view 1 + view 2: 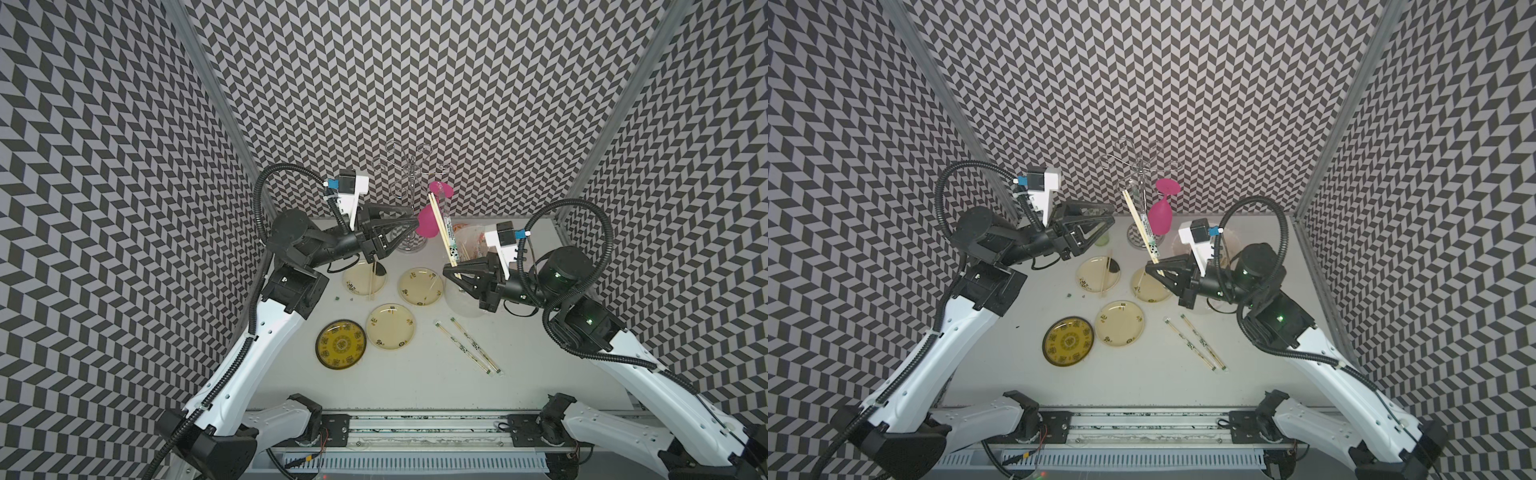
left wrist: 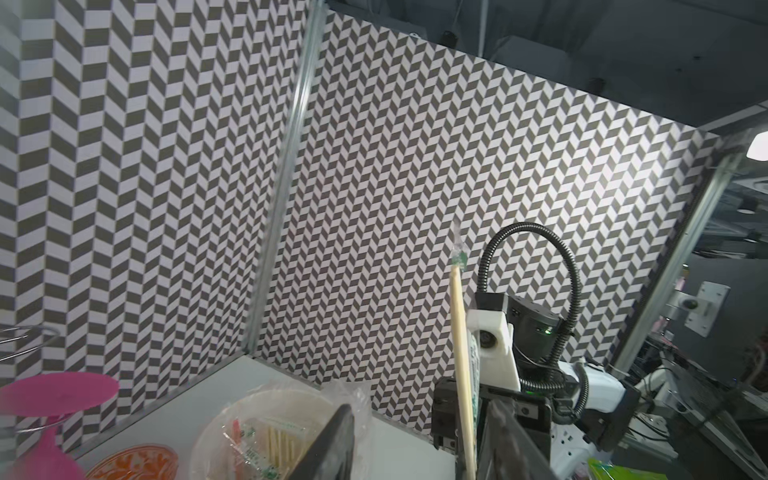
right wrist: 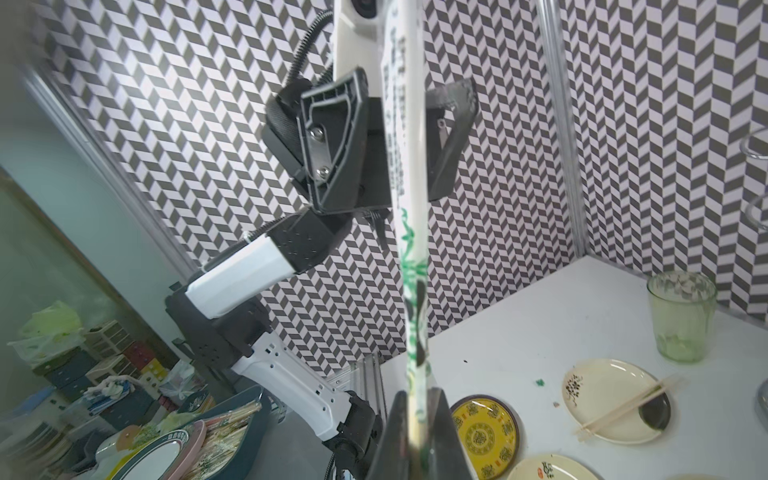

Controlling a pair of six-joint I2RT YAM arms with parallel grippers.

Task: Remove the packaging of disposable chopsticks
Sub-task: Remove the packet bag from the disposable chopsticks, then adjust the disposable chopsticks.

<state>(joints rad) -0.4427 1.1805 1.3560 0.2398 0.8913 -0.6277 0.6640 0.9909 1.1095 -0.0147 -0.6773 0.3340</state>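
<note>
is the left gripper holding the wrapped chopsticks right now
No, the left gripper stands open short of them; only the right gripper is shut on the wrapped chopsticks.

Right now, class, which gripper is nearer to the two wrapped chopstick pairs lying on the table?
Right. The right gripper, clamped on another sleeved pair, hangs just behind the wrapped chopstick pairs. The left gripper is open, farther back and toward the robot's left.

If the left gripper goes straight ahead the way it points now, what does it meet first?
Most likely the chopsticks, partly in their packaging, which the right gripper holds upright. The open left gripper points at them. The gap between them is hard to judge from these views.
</note>
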